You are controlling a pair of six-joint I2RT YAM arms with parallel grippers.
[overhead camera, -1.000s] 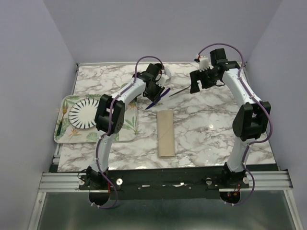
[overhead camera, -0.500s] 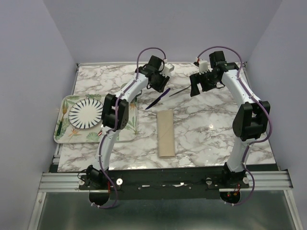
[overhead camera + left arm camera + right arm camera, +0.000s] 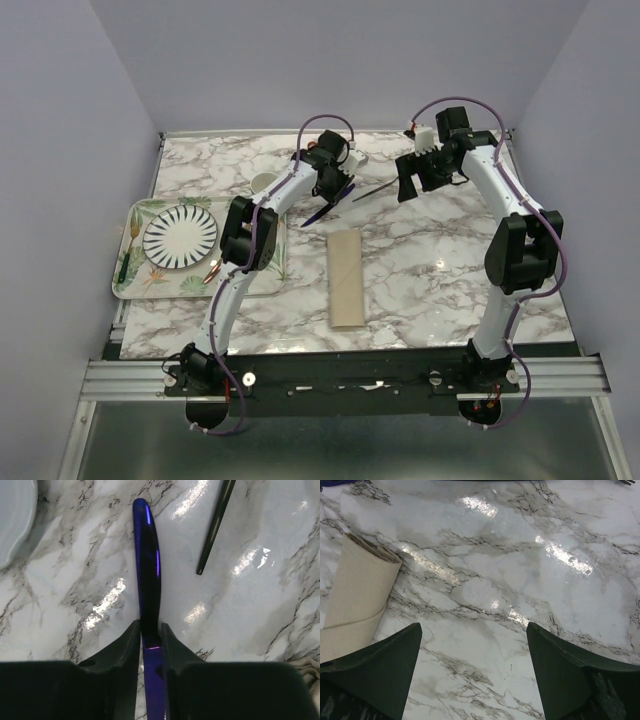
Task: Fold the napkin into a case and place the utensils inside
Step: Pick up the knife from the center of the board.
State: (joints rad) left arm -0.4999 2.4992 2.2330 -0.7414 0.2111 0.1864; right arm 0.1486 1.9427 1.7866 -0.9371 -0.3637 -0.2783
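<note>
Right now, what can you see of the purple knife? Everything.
The purple knife is slim and one-piece, glossy deep purple-blue and metallic-looking. Its rounded end points away from the left gripper, whose jaws are closed against both its sides partway along. It runs over the marble table; I cannot tell whether it rests there or is just lifted. The fork lies beside it, apart, angled slightly away.

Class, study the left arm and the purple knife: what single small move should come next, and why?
Probably lift the purple knife a little off the table. The left gripper clasps both its sides near its middle, so the grip looks made, and the case lies apart, nearer the arm bases, with no utensil in it.
</note>
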